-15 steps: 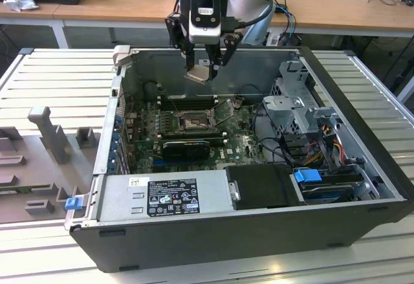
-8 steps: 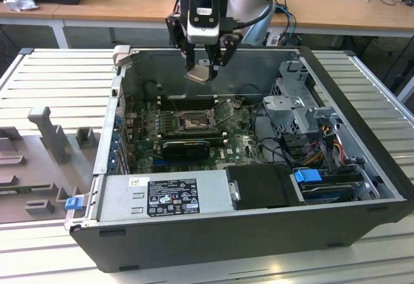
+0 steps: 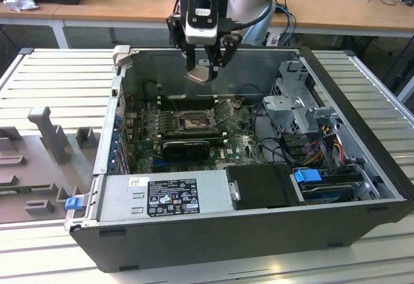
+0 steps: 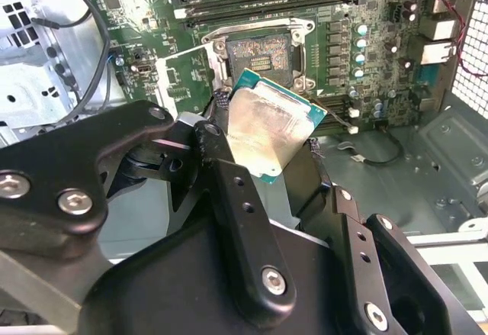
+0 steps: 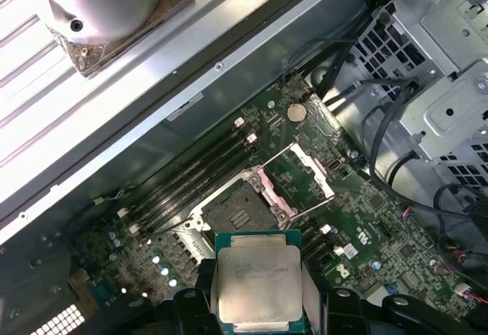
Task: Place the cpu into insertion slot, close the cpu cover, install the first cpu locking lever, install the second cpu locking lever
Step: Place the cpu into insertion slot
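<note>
chip being pinched above the open socket

the chip (image 3: 200,74) is being pinched by the claw (image 3: 205,63). the two black fingers (image 4: 223,169) are being pressed against opposite edges of it, and its pale silver face and thin green border are being shown in both wrist views. in the exterior view the chip is being held tilted, up in the air before the far wall of the computer case (image 3: 362,103). it is being kept well clear of the green circuit board (image 3: 242,145) and is touching nothing but the fingers.

the socket (image 3: 192,123) is being left open and unfilled, with its dark centre being exposed inside the silver rim. the cover plate (image 3: 224,110) is being held swung up from the socket's side towards the exterior view's right. its square window is being seen most plainly in the first wrist view, where the frame is standing just beside the socket. the position of the locking levers cannot be told.

in the exterior view the socket is being flanked by the long black memory slots (image 3: 187,101) on its far side and a black oblong card (image 3: 186,147) on its near side. the grey labelled power supply box (image 3: 165,196) is being carried along the case's near edge. the case itself is being supported, open side up, on a slatted metal table (image 3: 58,77).
</note>
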Action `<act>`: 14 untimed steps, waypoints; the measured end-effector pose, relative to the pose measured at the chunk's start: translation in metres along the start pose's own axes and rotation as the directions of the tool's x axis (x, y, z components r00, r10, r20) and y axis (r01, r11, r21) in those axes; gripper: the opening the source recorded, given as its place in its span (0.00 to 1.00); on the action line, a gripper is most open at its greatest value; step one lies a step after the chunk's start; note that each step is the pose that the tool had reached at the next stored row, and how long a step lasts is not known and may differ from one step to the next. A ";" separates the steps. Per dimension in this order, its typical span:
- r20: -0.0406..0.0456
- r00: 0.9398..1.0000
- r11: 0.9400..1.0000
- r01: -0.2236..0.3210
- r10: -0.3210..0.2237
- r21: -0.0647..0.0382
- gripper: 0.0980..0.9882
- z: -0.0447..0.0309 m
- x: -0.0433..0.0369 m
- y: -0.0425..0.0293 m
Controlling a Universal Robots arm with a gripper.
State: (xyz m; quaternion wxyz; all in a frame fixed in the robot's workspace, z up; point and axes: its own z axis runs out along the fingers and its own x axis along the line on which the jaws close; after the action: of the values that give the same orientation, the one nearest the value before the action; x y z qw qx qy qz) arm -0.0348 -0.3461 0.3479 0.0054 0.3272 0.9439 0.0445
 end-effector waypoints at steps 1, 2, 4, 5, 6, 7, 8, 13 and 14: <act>0.000 1.000 1.000 -0.002 0.002 0.000 0.48 0.0014 0.0000 -0.0001; 0.001 1.000 1.000 -0.002 0.002 0.001 0.48 0.0025 0.0000 -0.0002; 0.001 1.000 1.000 -0.004 0.004 0.001 0.48 0.0062 -0.0001 -0.0005; 0.001 1.000 1.000 -0.005 0.005 0.001 0.48 0.0077 -0.0002 -0.0006; 0.001 1.000 1.000 -0.007 0.007 0.001 0.48 0.0080 -0.0002 -0.0007; 0.001 1.000 1.000 -0.010 0.010 0.001 0.48 0.0081 -0.0002 -0.0007; 0.002 1.000 1.000 -0.013 0.013 0.001 0.48 0.0083 -0.0002 -0.0007; 0.004 0.999 0.999 -0.040 0.040 0.000 0.48 0.0088 -0.0002 -0.0007; 0.005 0.999 0.999 -0.047 0.047 0.000 0.48 0.0089 -0.0002 -0.0008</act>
State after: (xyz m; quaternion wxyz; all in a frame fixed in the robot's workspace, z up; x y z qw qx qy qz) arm -0.0347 -0.3462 0.3390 0.0066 0.3495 0.9359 0.0438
